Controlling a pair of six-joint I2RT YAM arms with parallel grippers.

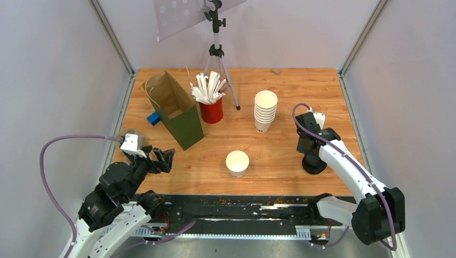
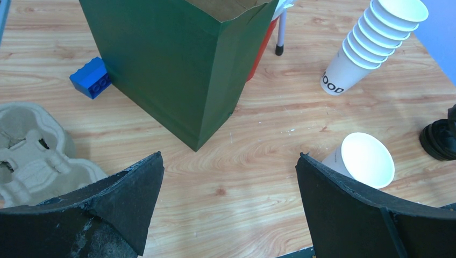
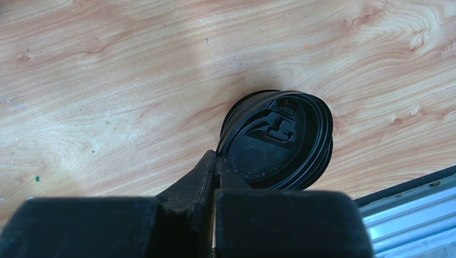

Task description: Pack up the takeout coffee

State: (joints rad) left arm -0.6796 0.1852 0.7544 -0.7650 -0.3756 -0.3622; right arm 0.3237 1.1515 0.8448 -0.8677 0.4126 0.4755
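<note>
Lid pickup in hand: right gripper [image 3: 215, 161] is clenched on the near rim of the black lid [image 3: 279, 140], low on the table [image 1: 279, 86] near its front-right edge. The white cup [image 1: 237, 163] stands open mid-table, well apart. The left gripper [image 2: 228, 161] gapes wide, holding nothing. Next, prob.: lift lid, centre over cup, press on level.

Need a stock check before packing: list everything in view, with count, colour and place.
paper cup: one, white, table centre, lidless
black lid: at least one, black, near right
cup stack: one, white, right of centre, further back
straw cup: one, red, white straws, back centre
paper bag: one, green, open, left of straw cup
brick: one, blue, left of bag
cup carrier: one, beige, near left
tripod: one, grey-black, back centre
left claw: one, black, open, near left
right claw: one, black, shut on black lid
</note>
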